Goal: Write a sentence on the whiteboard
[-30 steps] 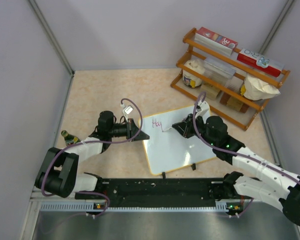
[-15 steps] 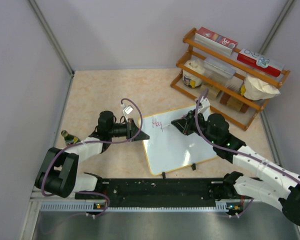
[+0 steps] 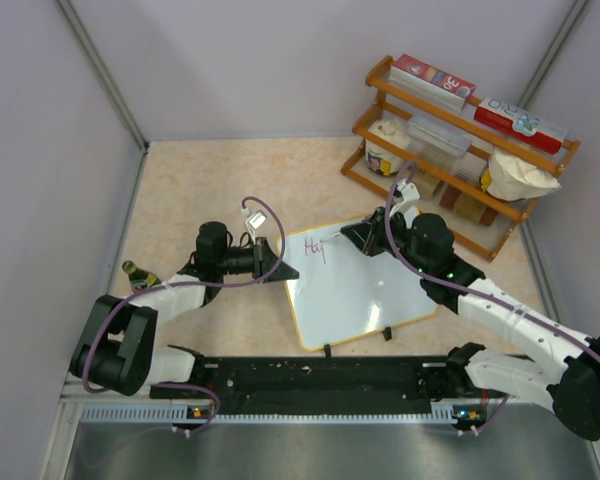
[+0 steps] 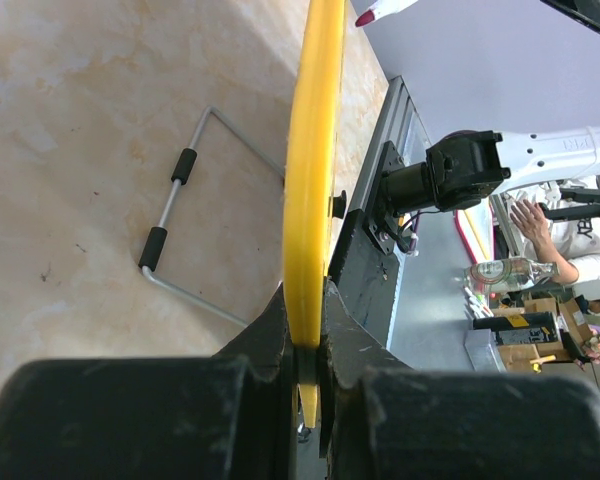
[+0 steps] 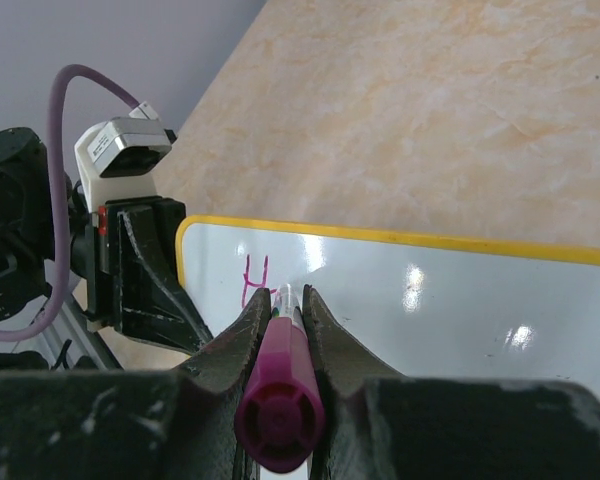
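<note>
The right end effector (image 3: 347, 233), clamped on the purple marker (image 5: 279, 410), travelled away from the arm bases across the whiteboard (image 3: 365, 290). It ended close to the board's far edge, just right of the pink writing (image 3: 315, 250) (whose strokes looked much the same as before). The right forearm (image 3: 480, 295) swung along with it, away from the bases.

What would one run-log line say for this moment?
stage: writing | left claw: shut on whiteboard edge | right claw: shut on magenta marker, tip near short pink word
</note>
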### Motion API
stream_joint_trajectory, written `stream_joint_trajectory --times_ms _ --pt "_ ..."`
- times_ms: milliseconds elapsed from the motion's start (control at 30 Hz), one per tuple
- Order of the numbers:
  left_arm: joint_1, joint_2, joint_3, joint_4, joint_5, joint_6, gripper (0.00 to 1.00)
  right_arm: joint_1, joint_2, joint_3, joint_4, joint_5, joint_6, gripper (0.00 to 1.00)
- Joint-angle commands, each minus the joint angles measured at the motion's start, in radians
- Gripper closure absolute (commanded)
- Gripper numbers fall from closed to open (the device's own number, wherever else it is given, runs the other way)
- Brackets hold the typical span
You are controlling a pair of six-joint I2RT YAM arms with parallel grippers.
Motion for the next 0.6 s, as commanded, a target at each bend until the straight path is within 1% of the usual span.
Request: stream_joint_trajectory --times_ms 0,567 --pt "-0.013 -0.006 -0.02 -0.036 -0.031 0.065 1.0 -0.009 0.011 0.047 0.026 -0.008 -0.002 1.0" --pt "-0.012 0.006 -0.022 -0.016 -0.024 0.054 1.0 -0.008 0.022 0.013 -0.006 0.031 -0.021 1.0"
